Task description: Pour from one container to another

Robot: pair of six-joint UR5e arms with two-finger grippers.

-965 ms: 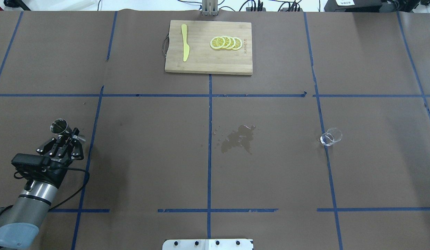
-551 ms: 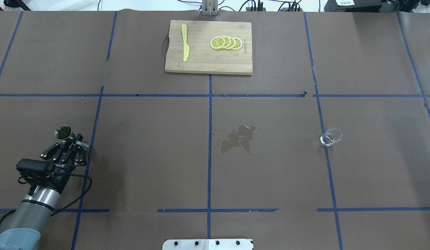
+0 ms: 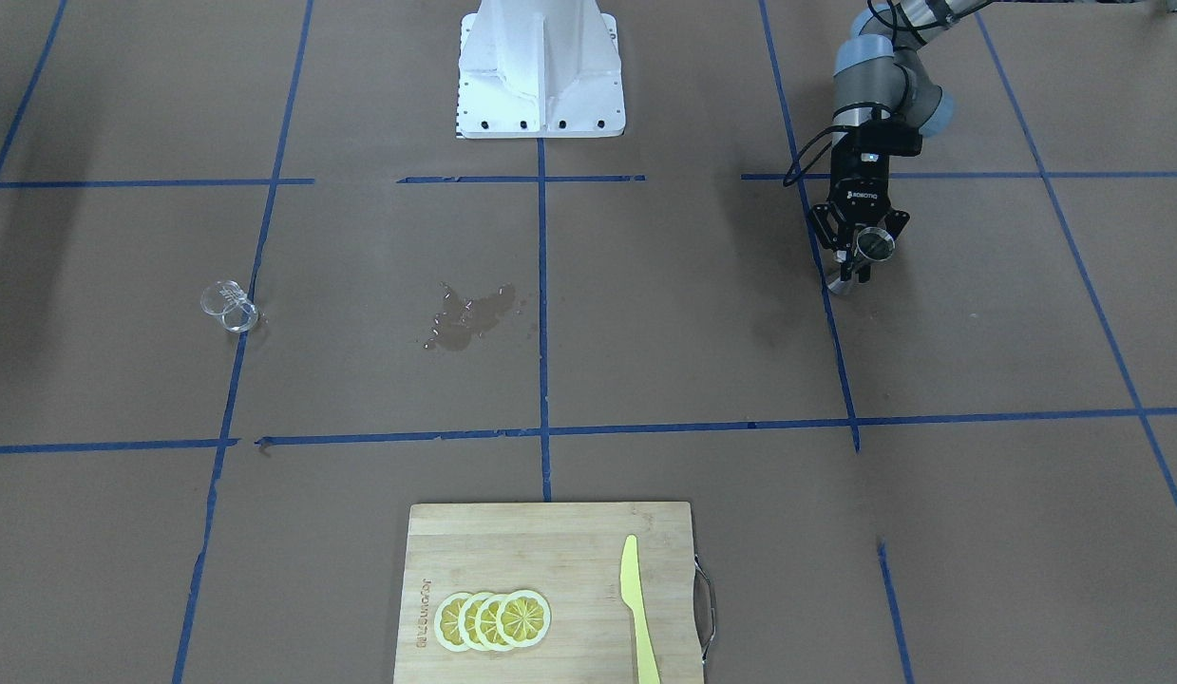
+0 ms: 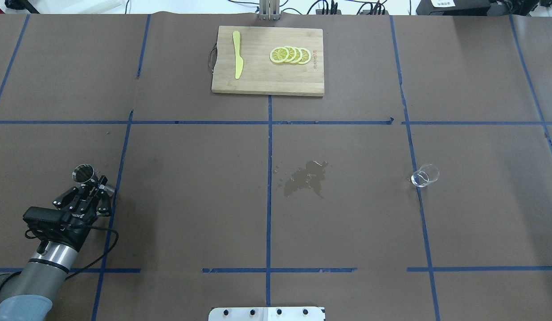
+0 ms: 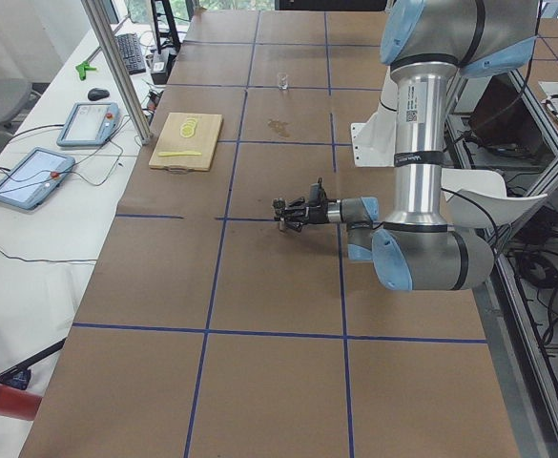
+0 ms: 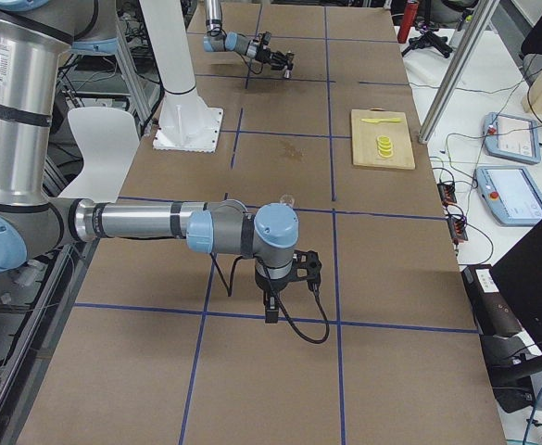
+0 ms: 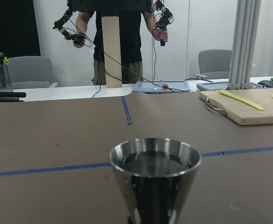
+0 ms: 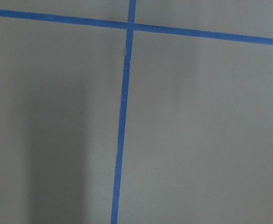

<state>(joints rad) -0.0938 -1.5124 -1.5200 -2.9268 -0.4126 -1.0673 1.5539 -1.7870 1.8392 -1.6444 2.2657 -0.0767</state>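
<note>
Lower left of the overhead frame, we note the left gripper [image 4: 96, 183] clamped on the steel jigger [image 4: 83, 173]; its fingertips are mostly hidden. The right gripper [image 6: 271, 311] shows only in a side view, so we cannot tell its jaws. A wet puddle [image 4: 306, 178] lies mid-frame. Well to its right sits the glass cup [image 4: 425, 174], faint in outline, with open paper around it. At the far edge is a cutting board [image 4: 267, 60].

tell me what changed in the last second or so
The left claw, shut on the steel jigger, drew back toward the robot's side of the table and slightly toward the table's centre, carrying the jigger with it. Nothing was taken hold of or let go. The glass cup, the spill and the cutting board stayed as they were.
</note>
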